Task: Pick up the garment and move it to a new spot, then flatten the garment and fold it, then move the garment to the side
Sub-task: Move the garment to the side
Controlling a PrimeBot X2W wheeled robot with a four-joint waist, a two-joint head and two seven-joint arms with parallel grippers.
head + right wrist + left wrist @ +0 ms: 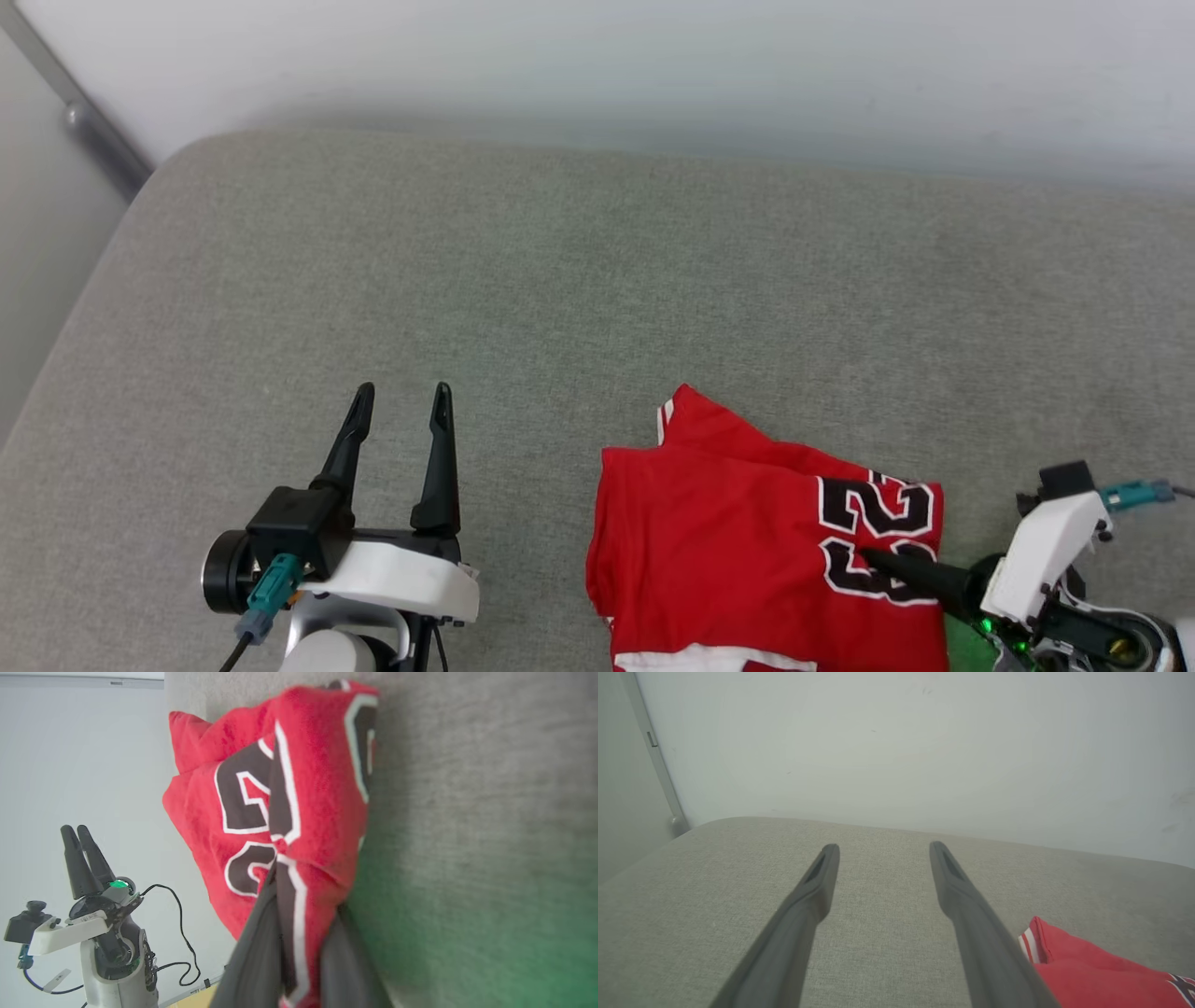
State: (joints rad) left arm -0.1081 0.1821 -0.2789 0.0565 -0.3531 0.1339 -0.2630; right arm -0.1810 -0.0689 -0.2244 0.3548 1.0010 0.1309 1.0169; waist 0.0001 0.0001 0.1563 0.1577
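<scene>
The right hand (876,559) pinches a fold of the garment (728,541). In the right wrist view, its two dark fingers (252,952) press together on red cloth with a white-edged dark stripe running between them. The garment lies folded on the grey fabric-covered surface (560,280), at the near right of the head view, with large dark, white-outlined numerals facing up (a white band shows at its nearest edge). A green glow tints the surface just beside that hand. Well apart to the left, the left hand (403,397) hovers over bare grey fabric, its fingers spread and holding nothing. A pale wall (653,65) stands behind.
</scene>
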